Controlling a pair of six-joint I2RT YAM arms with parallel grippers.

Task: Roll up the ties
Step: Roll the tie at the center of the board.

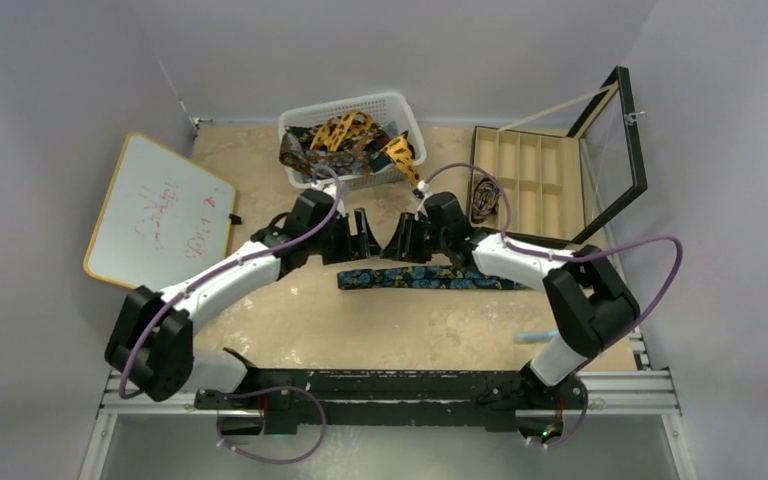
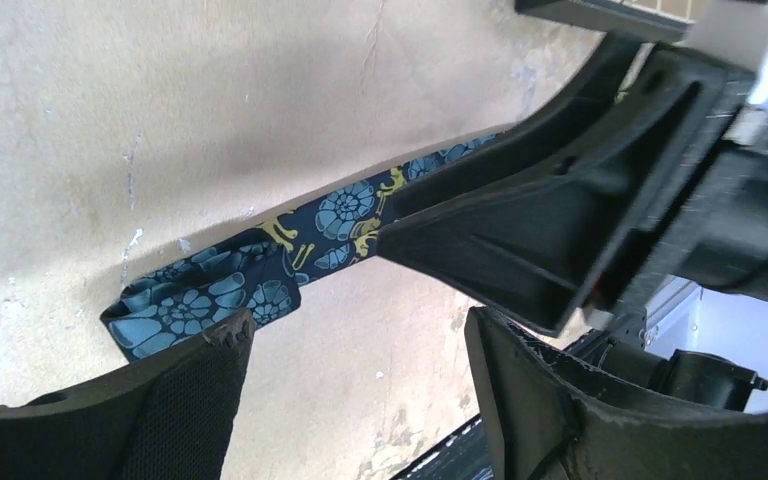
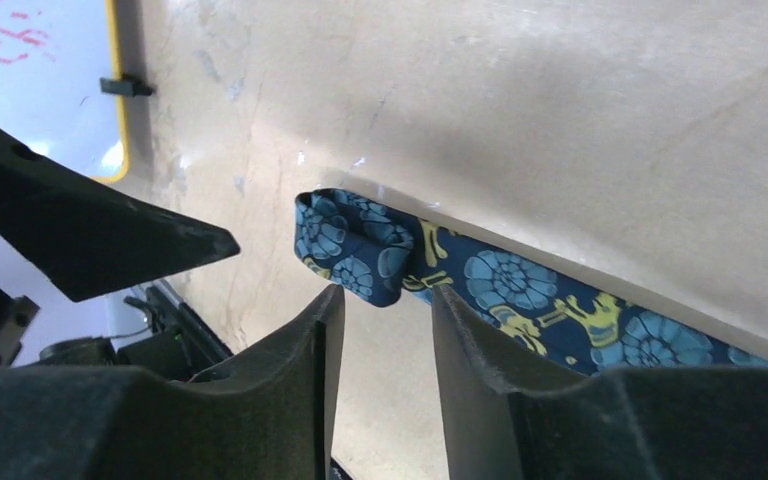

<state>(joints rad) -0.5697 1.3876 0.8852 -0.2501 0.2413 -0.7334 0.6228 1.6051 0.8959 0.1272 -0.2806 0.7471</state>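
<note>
1. Navy tie (image 1: pixel 425 278) with blue-and-gold print, stretched flat across the middle of the bench (image 1: pixel 410 320), running left to right.
2. Left end doubled back on itself in one short, loose fold; all the remaining length unrolled and lying straight.
3. Left gripper (image 2: pixel 360 330) poised over that folded end, jaws spread wide with nothing between them. One fingertip close beside the fold; contact impossible to judge.
4. Right gripper (image 3: pixel 387 300) facing in from the other side, jaws only narrowly parted and empty, tips just short of the fold.
5. Seen from above, both grippers nose to nose, just behind the tie's left portion.
6. Orange-yellow tie (image 1: pixel 345 130) and dark brown tie (image 1: pixel 295 150) heaped together in the white mesh basket (image 1: pixel 360 100) at the far edge of the bench.
7. Compartment case (image 1: pixel 525 165) with raised glass lid at the far right; whiteboard (image 1: pixel 160 210) with red scribble off to the left.
</note>
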